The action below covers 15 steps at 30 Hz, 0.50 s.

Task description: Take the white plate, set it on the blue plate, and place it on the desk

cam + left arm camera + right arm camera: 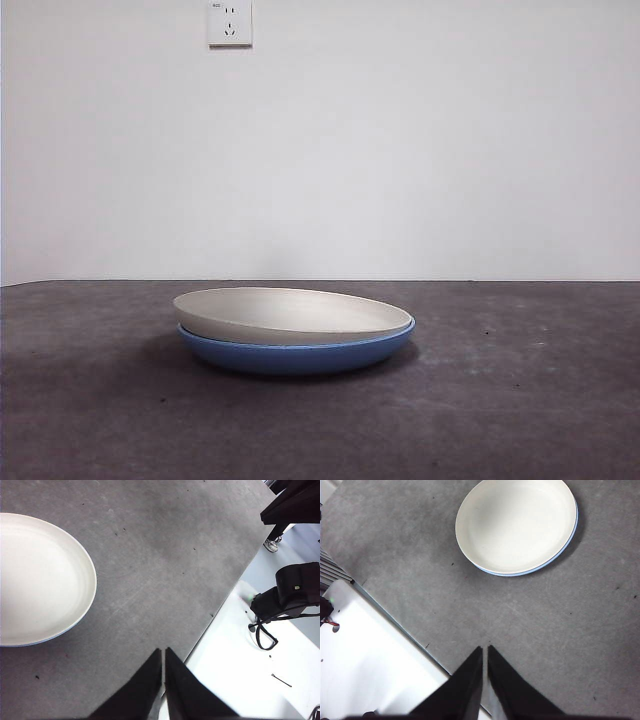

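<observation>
In each wrist picture the nearest things are the arm's own two black jaws, which rise from the bottom edge. The left gripper (163, 652) is seen with its jaws pressed together, only a hairline slit left between them, and nothing is held. The right gripper (485, 651) is likewise closed to a thin line and nothing is gripped by it.

Outward from the left jaws, the dark grey mottled desk (165, 555) is spread across most of the frame, and its edge is crossed by the jaw tips at lower centre. Beyond that edge, at lower right, a white surface (235, 670) is seen, with a black device (292, 592) at right. The white plate (37, 580) is cut by the left border of that frame, well apart from the jaws.

Outward from the right jaws, the desk fills most of the frame, and the white plate is found at upper centre-right, again well apart. Under it only a thin crescent of the blue plate (560, 555) is shown along its rim.

In the front view the white plate is seen seated inside the blue plate at lower centre, slightly tilted, its left side raised. The blue plate rests on the desk. A wall socket (229, 22) is mounted at the top of the frame, left of centre. Neither arm is visible in the front view.
</observation>
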### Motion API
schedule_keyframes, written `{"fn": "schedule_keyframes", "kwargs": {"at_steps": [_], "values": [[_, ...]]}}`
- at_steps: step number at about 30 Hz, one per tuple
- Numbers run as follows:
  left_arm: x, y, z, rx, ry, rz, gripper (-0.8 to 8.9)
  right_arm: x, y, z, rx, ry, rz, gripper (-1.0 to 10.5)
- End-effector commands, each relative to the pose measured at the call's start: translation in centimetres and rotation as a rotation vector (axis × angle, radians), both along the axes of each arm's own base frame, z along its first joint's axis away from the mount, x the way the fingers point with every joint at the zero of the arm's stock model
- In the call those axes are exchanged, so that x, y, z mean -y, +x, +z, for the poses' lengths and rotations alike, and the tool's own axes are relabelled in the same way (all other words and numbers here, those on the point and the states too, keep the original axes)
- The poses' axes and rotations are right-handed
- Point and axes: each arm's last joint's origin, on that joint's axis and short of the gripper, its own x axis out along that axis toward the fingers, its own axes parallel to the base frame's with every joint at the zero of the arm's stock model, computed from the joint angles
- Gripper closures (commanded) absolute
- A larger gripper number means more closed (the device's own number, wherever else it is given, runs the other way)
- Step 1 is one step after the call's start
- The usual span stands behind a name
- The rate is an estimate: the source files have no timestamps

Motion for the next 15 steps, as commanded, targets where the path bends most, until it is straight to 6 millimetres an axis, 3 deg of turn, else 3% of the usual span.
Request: {"fn": "schedule_keyframes", "kwargs": {"at_steps": [1, 12, 15], "values": [[0.2, 0.0, 0.2, 0.020, -0.001, -0.019, 8.04, -0.1, 0.0, 0.5, 0.029, 0.006, 0.017, 9.4], [-0.2, -0.3, 0.4, 0.021, -0.003, -0.014, 8.04, -0.1, 0.0, 0.5, 0.029, 0.006, 0.017, 9.4], [-1.0, -0.6, 1.2, 0.142, -0.017, -0.025, 8.04, -0.1, 0.0, 0.5, 0.030, 0.007, 0.017, 9.4]]}}
